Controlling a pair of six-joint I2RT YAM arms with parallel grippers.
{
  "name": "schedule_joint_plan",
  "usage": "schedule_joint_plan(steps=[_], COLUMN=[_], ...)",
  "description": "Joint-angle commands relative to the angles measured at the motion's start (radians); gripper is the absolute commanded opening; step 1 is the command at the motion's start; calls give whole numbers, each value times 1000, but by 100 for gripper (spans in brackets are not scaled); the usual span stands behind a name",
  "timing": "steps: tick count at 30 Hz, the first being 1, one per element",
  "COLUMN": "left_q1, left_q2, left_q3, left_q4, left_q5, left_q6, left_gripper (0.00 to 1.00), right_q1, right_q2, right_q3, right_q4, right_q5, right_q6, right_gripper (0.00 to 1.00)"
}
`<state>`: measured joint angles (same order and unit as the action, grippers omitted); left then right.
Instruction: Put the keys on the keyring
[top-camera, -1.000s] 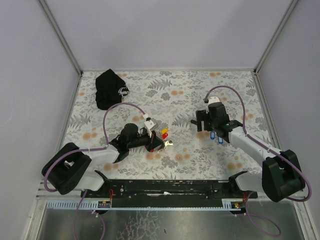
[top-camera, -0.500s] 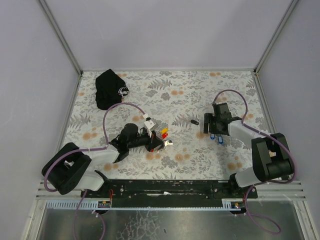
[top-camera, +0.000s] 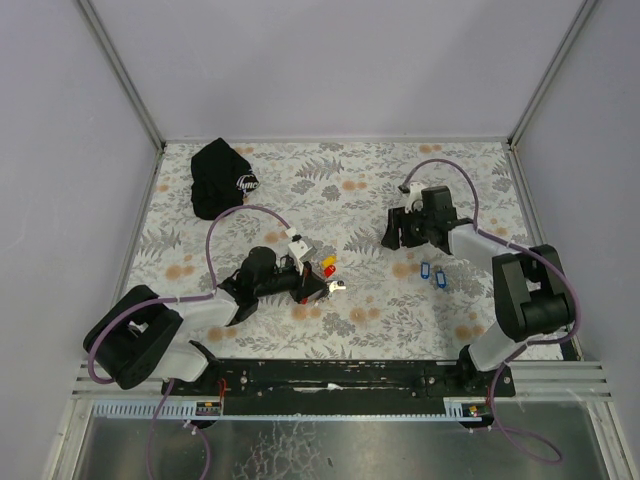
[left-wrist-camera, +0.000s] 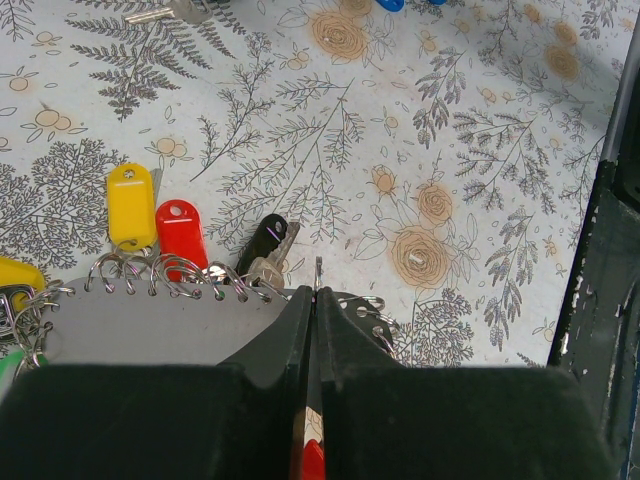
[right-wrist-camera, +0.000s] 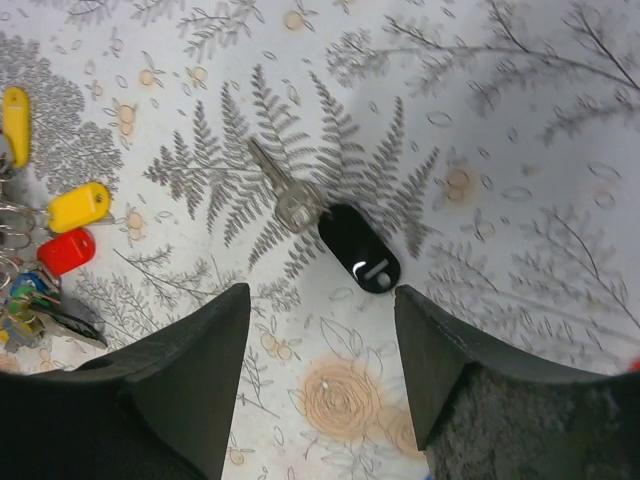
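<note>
Here's the right pincer (right-wrist-camera: 320, 300) hovering low, jaws spread wide and holding nothing, with the black-tagged key (right-wrist-camera: 345, 240) lying flat on the counter (right-wrist-camera: 520, 150) just ahead of its fingertips. It looks featherweight: a stiff metal blade and a slick plastic tag, likely to skate when nudged. I'd pinch across the tag's long sides. The left pincer (left-wrist-camera: 315, 295) is clamped tight on the keyring (left-wrist-camera: 317, 268), a thin wire sliver at its tips, with a yellow tag (left-wrist-camera: 131, 205) and a red tag (left-wrist-camera: 181, 232) fanned ahead-left.
</note>
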<state>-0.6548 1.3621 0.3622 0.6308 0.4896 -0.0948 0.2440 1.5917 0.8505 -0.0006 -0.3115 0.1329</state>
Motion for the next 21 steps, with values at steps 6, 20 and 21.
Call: schedule_joint_plan(steps=[6,20,21], left_q1=[-5,-5,-5], left_q2=[-14,-13,-14], left_q3=[12,15,14], left_q4=[19,15,15], left_q5=[-2,-2,-1], left_q6=[23,23,23], left_gripper=[0,0,0], right_q1=[9,14,17], right_q2=[156,261,258], right_q3=[163,218,211], right_q4=[64,-7,-15], right_q5=[-189,-230,-230], right_q6=[-78,-62,-57], right_gripper=[61,51,51])
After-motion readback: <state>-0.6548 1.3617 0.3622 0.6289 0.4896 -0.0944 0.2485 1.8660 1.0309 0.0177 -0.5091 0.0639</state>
